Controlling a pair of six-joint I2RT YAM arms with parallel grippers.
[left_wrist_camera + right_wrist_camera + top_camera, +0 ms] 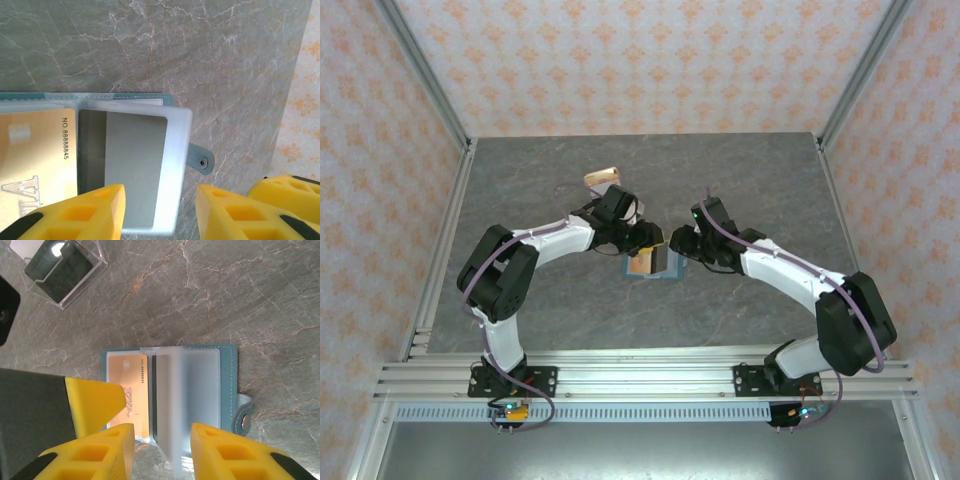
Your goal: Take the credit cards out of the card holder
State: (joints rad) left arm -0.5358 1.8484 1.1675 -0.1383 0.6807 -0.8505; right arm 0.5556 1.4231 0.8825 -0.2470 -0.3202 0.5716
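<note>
The blue-grey card holder point(660, 271) point(228, 385) lies open on the grey table, its snap tab point(202, 161) pointing sideways. A tan-orange credit card point(127, 372) point(35, 155) sits in its left sleeve. A clear plastic sleeve point(172, 405) stands up from the centre crease. My right gripper point(162, 436) point(678, 245) is open, its fingers either side of that sleeve with gaps on both sides. My left gripper point(160, 196) point(648, 243) is open over the holder's middle, where the frosted edge of a sleeve point(175, 150) holding a pale grey card lies between its fingers.
A clear plastic box point(65, 270) with dark contents stands on the table beyond the holder, seen in the top view as a tan object point(603, 180) at the back. Patterned walls and metal posts enclose the table.
</note>
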